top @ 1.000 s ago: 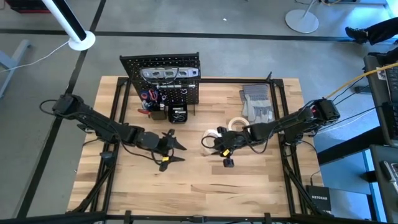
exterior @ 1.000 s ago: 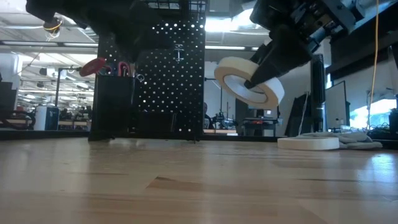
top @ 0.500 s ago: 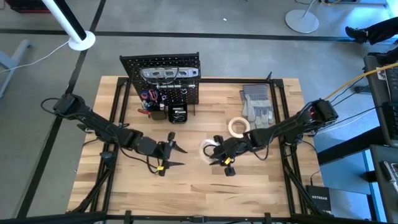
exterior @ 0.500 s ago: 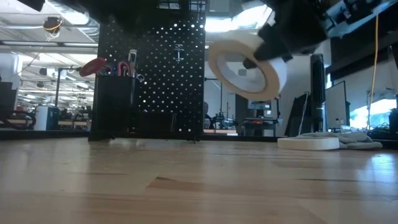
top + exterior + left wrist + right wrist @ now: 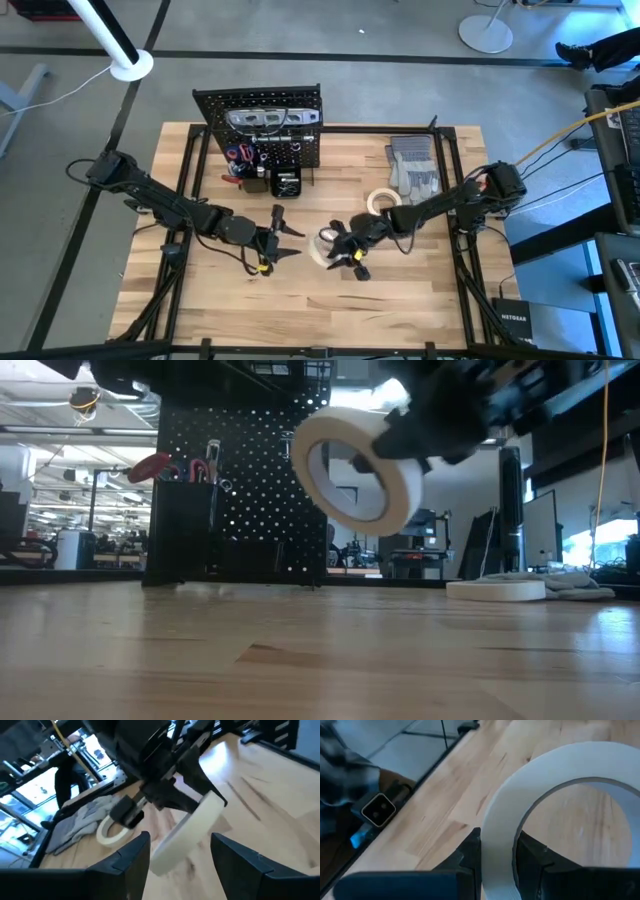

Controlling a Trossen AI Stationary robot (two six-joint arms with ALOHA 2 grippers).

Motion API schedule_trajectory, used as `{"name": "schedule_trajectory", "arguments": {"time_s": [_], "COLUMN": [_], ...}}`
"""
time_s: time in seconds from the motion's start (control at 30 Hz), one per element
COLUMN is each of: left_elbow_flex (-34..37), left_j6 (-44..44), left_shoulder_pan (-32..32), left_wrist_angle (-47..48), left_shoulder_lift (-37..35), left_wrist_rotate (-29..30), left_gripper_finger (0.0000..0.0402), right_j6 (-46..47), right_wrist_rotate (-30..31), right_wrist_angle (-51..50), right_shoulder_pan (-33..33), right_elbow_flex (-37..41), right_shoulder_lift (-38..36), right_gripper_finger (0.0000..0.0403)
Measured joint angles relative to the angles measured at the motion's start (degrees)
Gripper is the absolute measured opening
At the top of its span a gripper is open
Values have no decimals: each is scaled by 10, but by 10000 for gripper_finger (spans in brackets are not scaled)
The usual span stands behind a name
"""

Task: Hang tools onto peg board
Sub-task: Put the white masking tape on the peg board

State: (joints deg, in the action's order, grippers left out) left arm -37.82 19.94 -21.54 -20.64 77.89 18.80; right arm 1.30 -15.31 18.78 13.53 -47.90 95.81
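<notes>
Matt white paper tape roll — pale satin wood table (visible grain), black perforated metal peg board, grey cloth gloves.

- A light wooden table filled the middle of the high view.
- The peg board stood upright at its upper left.
- Grey gloves lay at the upper right.
- A white tape roll lay flat just below them, possibly touching.
</notes>
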Motion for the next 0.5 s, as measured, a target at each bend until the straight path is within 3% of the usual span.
{"name": "schedule_trajectory", "arguments": {"time_s": [0.27,0.5], "left_elbow_flex": [0,0], "left_j6": [58,88], "left_shoulder_pan": [27,39], "left_wrist_angle": [-3,-50], "left_shoulder_lift": [30,64], "left_wrist_rotate": [-53,-57], "left_gripper_finger": [182,171], "right_j6": [15,16], "right_wrist_rotate": [-119,-132], "right_wrist_angle": [73,71], "right_shoulder_pan": [-51,-49], "right_elbow_flex": [-11,-28], "right_shoulder_lift": [35,46], "right_gripper_finger": [79,79]}}
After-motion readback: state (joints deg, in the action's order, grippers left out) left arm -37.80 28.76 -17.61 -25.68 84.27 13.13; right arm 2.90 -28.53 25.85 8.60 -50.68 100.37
